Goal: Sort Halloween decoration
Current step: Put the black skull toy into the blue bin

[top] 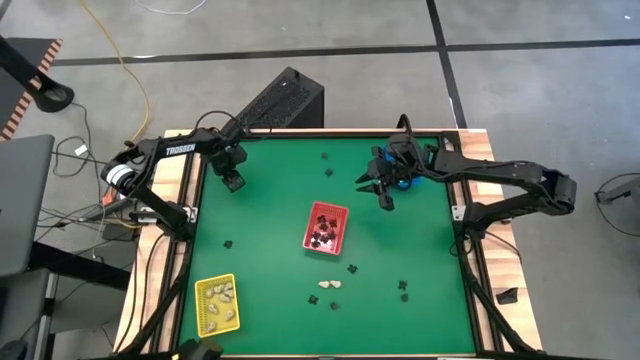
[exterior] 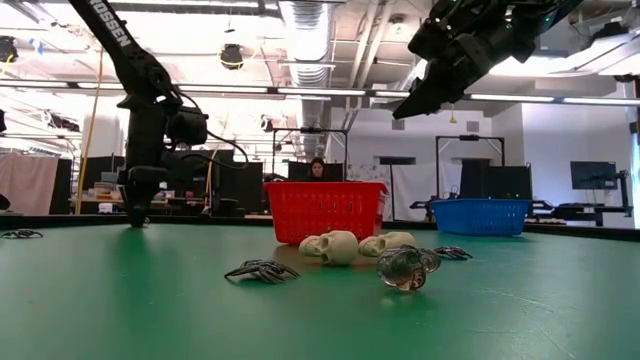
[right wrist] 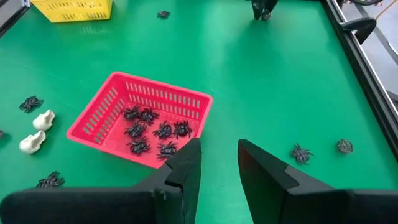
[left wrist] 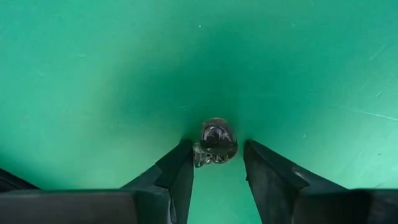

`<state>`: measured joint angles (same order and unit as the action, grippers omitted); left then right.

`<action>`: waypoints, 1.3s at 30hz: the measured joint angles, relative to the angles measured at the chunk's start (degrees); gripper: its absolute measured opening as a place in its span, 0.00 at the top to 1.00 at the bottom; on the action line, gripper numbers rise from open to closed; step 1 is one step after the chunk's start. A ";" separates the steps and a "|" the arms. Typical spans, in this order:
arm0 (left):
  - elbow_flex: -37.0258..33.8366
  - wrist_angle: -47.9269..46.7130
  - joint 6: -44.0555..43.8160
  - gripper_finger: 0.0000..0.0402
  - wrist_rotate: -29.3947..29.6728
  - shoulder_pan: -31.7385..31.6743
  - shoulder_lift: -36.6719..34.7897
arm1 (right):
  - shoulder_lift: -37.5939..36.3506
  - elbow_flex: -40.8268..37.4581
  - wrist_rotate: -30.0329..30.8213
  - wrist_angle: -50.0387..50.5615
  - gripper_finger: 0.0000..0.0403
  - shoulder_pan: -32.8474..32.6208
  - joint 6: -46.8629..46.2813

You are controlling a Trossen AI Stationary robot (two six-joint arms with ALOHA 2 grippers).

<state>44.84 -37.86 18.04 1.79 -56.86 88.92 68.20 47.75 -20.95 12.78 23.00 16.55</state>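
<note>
My left gripper (left wrist: 216, 155) is down at the table's far left part (top: 233, 181), open, with a finger on each side of a small smoky translucent skull (left wrist: 216, 140) that sits on the green mat. My right gripper (right wrist: 217, 162) is open and holds nothing. It hangs high over the far right part (top: 385, 196), next to the blue tray (top: 405, 178). Black spiders (right wrist: 155, 132) lie in the red tray (top: 326, 227). Cream skulls (top: 219, 299) lie in the yellow tray (top: 217, 303). Two cream skulls (top: 330, 284) and several loose spiders (top: 352, 268) rest on the mat. My left gripper comes at the smoky skull (left wrist: 205, 149) from above, pointing down, one finger on each side. One finger (left wrist: 181, 165) stands right at the skull's side; I cannot tell whether it touches. The skull sits on the mat.
A second dark skull (right wrist: 344, 146) and a spider (right wrist: 301, 152) lie toward the far edge. More spiders sit near the left side (top: 228, 243) and the near right (top: 403, 290). Raised frame rails (top: 462, 230) border the mat. A person (exterior: 317, 168) sits in the room beyond.
</note>
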 joint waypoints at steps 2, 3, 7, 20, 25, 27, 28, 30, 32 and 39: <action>-0.02 0.18 0.03 0.69 -0.03 0.00 0.02 | 0.00 0.00 0.00 0.02 0.66 0.00 -0.01; -0.05 0.30 0.10 0.69 -0.03 0.00 0.02 | 0.00 0.00 0.00 0.02 0.66 0.00 -0.01; -0.09 0.61 0.94 0.69 -0.73 -0.01 0.07 | 0.00 0.00 0.00 0.02 0.66 0.00 -0.01; 2.19 1.73 1.93 0.69 -6.70 0.35 0.42 | 0.02 0.00 0.00 0.04 0.66 0.00 -0.15; 2.12 1.36 0.95 0.69 -6.03 0.31 0.39 | 0.02 0.02 0.00 0.09 0.66 -0.02 -0.14; 2.12 0.73 0.77 0.69 -5.65 0.31 0.39 | 0.02 0.02 0.00 0.15 0.66 -0.02 -0.14; 2.12 0.65 0.74 0.69 -5.49 0.31 0.39 | 0.02 0.02 0.00 0.15 0.66 -0.02 -0.14; 2.12 -0.19 0.48 0.69 -5.42 0.33 0.39 | 0.02 0.02 0.00 0.19 0.66 -0.03 -0.14; 2.12 -1.18 0.09 0.69 -5.35 0.31 0.39 | 0.02 0.02 0.00 0.17 0.66 -0.02 -0.14; 1.81 -1.65 -0.08 0.69 -5.25 0.33 0.31 | 0.02 0.02 0.00 0.17 0.66 -0.02 -0.14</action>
<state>46.65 -39.51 17.96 -3.46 -56.53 89.23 68.23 47.77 -20.95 12.95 22.98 16.40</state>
